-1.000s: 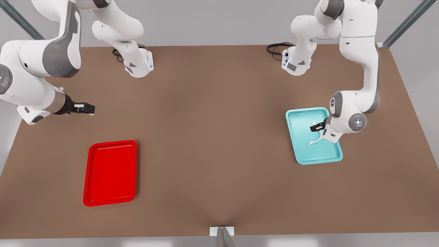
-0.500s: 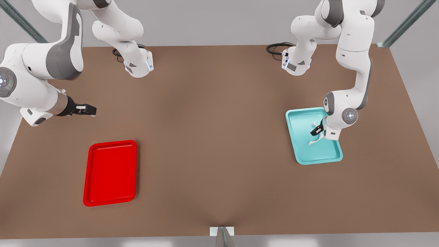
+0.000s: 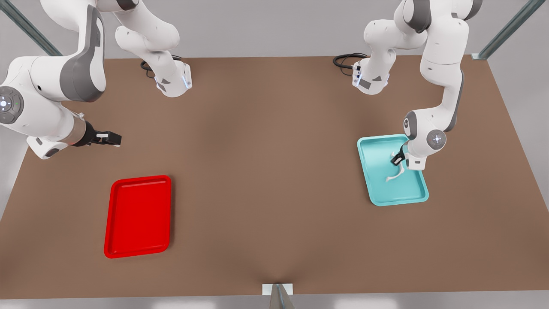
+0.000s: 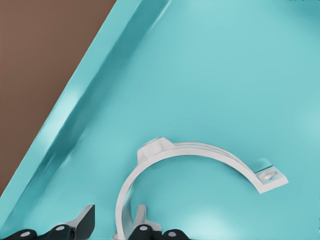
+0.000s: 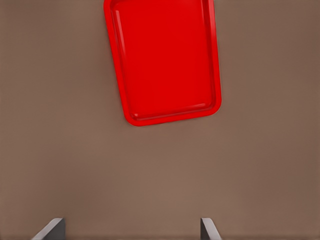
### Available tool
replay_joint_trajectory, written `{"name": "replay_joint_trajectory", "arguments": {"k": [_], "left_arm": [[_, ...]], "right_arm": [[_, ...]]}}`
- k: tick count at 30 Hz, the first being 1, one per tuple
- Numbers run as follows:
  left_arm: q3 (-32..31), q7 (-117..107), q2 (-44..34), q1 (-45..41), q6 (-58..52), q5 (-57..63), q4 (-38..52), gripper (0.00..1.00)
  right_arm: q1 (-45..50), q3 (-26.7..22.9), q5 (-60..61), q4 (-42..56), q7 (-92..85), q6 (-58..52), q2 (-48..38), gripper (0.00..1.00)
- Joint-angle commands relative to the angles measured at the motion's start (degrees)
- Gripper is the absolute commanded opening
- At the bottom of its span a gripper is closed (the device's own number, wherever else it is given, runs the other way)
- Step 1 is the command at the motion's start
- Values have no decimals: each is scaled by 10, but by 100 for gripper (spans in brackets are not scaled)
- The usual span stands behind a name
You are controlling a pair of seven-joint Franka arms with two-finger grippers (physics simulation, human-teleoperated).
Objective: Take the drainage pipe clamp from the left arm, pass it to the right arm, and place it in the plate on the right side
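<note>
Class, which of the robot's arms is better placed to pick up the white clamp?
Left. The left gripper straddles the clamp in the teal tray, fingers open. The right gripper waits far off, above the table near the red tray.

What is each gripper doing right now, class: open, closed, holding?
Left gripper: open, straddling the drainage pipe clamp in the teal tray.
Right gripper: open, holding nothing, waiting.
</note>
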Motion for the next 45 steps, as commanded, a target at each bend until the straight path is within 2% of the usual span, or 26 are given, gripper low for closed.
{"name": "replay_joint_trajectory", "arguments": {"k": [1,10,11,12,13,16,17,30,33,45], "left_arm": [[0,-34,0,0,4,-23,-1,54],[0,-32,4,-1,6,-30,-3,54],[0,-33,3,-1,6,-30,-3,39],[0,-32,3,0,6,-40,-3,31],[0,-33,3,0,6,-43,-3,27],[0,-32,3,0,6,-47,-3,25],[-1,-33,3,0,5,-47,-3,21],[1,-34,-30,-3,-13,-47,11,21],[1,-35,-46,-17,-85,-47,50,21],[-6,-36,-45,-34,-84,-45,104,21]], "right_arm": [[0,0,0,0,1,0,-1,100],[1,1,-1,-1,1,0,0,100],[1,1,-1,-1,1,0,0,100],[1,1,-1,-1,1,0,0,100],[1,1,-1,-1,1,0,0,100],[1,1,-1,-1,1,0,-1,100],[1,1,-1,-1,1,0,-1,100],[1,1,-1,-1,1,0,-1,100],[0,1,-1,-1,1,0,-1,100],[0,1,0,-1,1,2,0,100]]}}
